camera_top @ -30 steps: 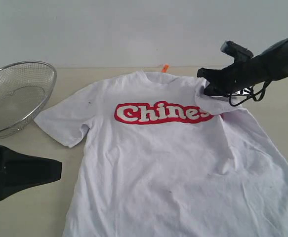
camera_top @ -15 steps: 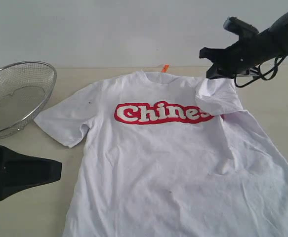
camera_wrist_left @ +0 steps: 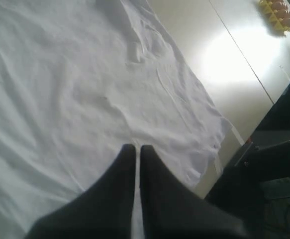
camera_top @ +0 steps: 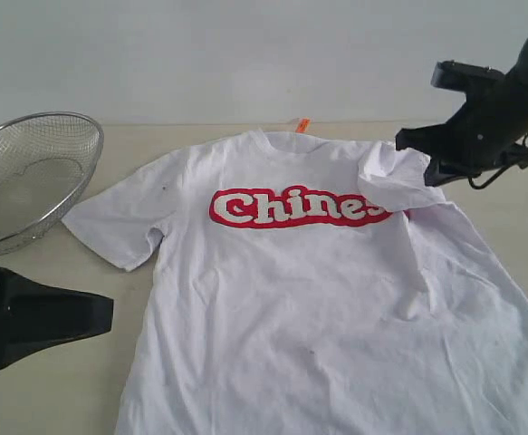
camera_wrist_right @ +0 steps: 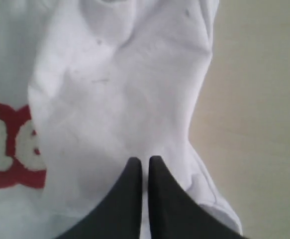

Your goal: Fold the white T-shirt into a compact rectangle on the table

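Note:
The white T-shirt [camera_top: 291, 299] lies face up on the table [camera_top: 490, 217], red "Chines" lettering [camera_top: 295, 207] across the chest. Its right-hand sleeve [camera_top: 395, 181] is folded inward, covering the end of the lettering. My right gripper [camera_top: 415, 154] hangs shut and empty in the air just right of that sleeve; in the right wrist view its tips [camera_wrist_right: 145, 160] are above the folded sleeve [camera_wrist_right: 120, 89]. My left gripper [camera_top: 108, 314] is shut and empty, low at the left beside the shirt's side. In the left wrist view its tips [camera_wrist_left: 137, 148] point over the shirt's body [camera_wrist_left: 75, 89].
A wire mesh basket [camera_top: 28, 177] stands at the far left of the table. An orange neck tag [camera_top: 302, 125] pokes out behind the collar. The left wrist view shows the table's edge, dark equipment [camera_wrist_left: 269, 174] beyond it and a yellow tray of eggs [camera_wrist_left: 279, 12].
My right gripper has risen off the folded sleeve and drawn back to the right. The sleeve stays folded over the chest. The left arm has not moved.

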{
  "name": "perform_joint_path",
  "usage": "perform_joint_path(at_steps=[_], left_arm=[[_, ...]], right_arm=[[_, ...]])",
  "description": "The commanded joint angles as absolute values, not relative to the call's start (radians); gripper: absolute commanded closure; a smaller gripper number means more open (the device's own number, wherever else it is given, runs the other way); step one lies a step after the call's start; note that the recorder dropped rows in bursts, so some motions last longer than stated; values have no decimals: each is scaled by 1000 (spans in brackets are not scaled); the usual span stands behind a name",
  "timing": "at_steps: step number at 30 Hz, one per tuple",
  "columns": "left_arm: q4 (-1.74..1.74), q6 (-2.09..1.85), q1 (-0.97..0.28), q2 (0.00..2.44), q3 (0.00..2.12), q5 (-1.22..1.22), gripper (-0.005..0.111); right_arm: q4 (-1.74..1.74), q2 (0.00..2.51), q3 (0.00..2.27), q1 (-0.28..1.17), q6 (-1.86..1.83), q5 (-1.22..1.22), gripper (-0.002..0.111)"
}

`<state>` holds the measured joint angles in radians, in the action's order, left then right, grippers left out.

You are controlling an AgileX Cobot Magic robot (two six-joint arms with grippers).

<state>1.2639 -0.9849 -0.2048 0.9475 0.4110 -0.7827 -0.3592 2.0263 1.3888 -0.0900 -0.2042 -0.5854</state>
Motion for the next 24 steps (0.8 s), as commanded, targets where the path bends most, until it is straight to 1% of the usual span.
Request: perform_joint_path(at_steps=[1, 14, 24], left_arm=[[1266, -956, -210, 955, 413, -789, 102], [1266, -935, -210, 955, 413, -813, 102], [1266, -935, -210, 955, 413, -813, 102]], right_arm=[[-348, 2016, 1327, -95, -199, -500, 109], [-315, 2076, 1284, -95, -187, -469, 109], [-263, 2087, 1284, -125, -144, -520, 109]])
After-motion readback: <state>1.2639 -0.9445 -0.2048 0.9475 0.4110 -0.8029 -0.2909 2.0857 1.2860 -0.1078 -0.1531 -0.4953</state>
